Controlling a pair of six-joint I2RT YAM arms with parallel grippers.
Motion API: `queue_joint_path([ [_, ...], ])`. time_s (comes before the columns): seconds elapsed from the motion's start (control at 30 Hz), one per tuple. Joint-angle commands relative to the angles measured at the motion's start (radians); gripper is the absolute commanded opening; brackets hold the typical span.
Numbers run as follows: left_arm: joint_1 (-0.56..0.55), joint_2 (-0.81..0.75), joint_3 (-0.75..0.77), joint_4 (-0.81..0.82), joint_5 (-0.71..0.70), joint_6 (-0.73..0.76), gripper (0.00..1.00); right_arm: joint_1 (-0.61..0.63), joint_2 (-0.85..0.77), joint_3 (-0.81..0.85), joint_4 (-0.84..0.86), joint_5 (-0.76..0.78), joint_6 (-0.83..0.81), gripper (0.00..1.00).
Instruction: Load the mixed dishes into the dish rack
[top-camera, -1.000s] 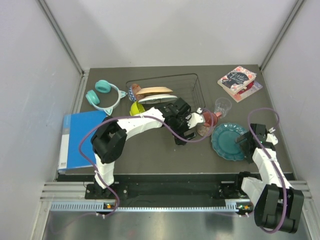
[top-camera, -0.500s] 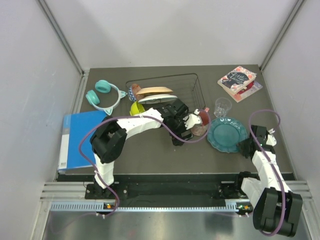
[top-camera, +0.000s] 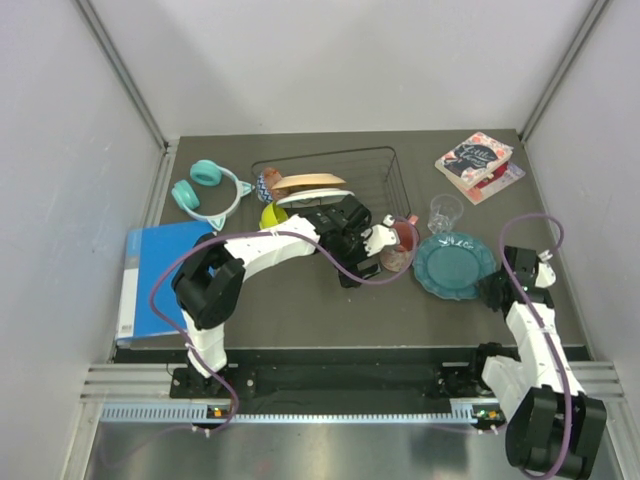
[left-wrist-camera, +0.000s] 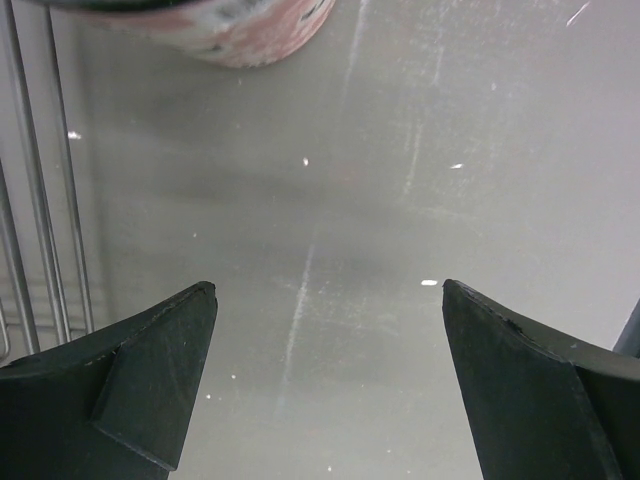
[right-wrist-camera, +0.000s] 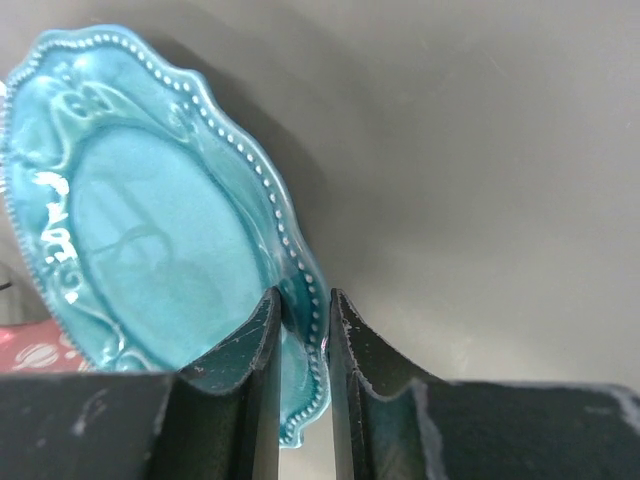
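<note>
The teal scalloped plate lies at the right, and my right gripper is shut on its near-right rim. In the right wrist view both fingers pinch the beaded edge of the plate at the gripper. My left gripper stands open beside the pink floral mug, with only bare table between its fingertips; the mug shows at the top edge. The black wire dish rack holds a cream plate, a white plate, a yellow-green bowl and a red-blue bowl.
A clear glass stands just behind the teal plate. Floral books lie at the back right. Teal headphones and a blue folder sit to the left of the rack. Rack wires run along the left gripper's left side.
The right gripper has shut on the teal plate's rim, and the plate has shifted toward the back and left. The left gripper has drawn back slightly to the left, still open.
</note>
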Motion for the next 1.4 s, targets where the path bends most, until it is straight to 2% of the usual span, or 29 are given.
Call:
queue_joint_path([
  [0.0, 0.01, -0.067, -0.008, 0.003, -0.009, 0.025, 0.99, 0.054, -0.026, 0.133, -0.142, 0.073, -0.083, 0.0],
  [0.1, 0.012, -0.076, 0.003, -0.014, -0.021, 0.025, 0.99, 0.125, -0.047, 0.205, -0.197, 0.103, -0.085, 0.0],
  [0.37, 0.023, -0.162, 0.018, -0.055, -0.032, -0.009, 0.99, 0.195, -0.179, 0.332, -0.233, 0.123, -0.135, 0.0],
  [0.6, 0.041, -0.238, -0.003, -0.092, -0.049, -0.027, 0.99, 0.195, -0.282, 0.343, -0.271, 0.116, -0.215, 0.0],
  [0.8, 0.107, -0.342, -0.024, -0.124, -0.059, -0.037, 0.99, 0.195, -0.321, 0.377, -0.299, 0.096, -0.298, 0.0],
  [1.07, 0.274, -0.436, -0.035, -0.187, -0.024, -0.055, 0.99, 0.195, -0.296, 0.504, -0.299, -0.02, -0.408, 0.0],
  [1.2, 0.416, -0.438, -0.046, -0.221, 0.025, -0.084, 0.99, 0.232, -0.265, 0.592, -0.366, -0.073, -0.466, 0.0],
  [1.37, 0.521, -0.462, -0.089, -0.216, 0.057, -0.112, 0.99, 0.248, -0.247, 0.736, -0.441, -0.149, -0.528, 0.0],
])
